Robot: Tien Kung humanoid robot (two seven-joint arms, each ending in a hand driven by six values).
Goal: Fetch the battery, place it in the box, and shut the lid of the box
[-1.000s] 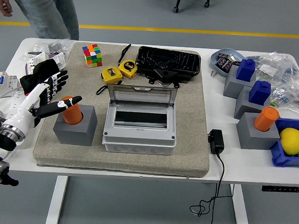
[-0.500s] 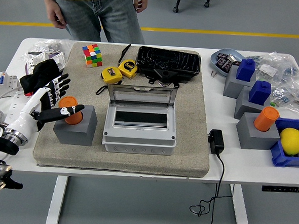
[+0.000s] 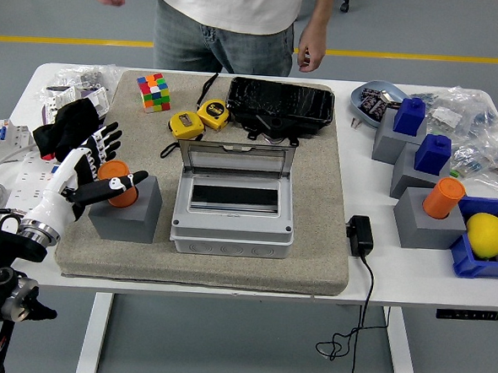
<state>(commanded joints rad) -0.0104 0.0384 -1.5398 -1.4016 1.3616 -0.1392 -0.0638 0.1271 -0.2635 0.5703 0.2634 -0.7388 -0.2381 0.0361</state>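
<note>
The left hand point(image 3: 88, 170) reaches in from the lower left, fingers point(image 3: 108, 138) spread, thumb pointing right.

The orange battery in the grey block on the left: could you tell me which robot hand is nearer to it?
Left. The left hand is open right at the orange battery, thumb across it. The right hand is out of view.

Orange battery point(image 3: 114, 183), grey holder point(image 3: 127, 209); grey box point(image 3: 233, 219); multicoloured cube point(image 3: 154, 92).
</note>
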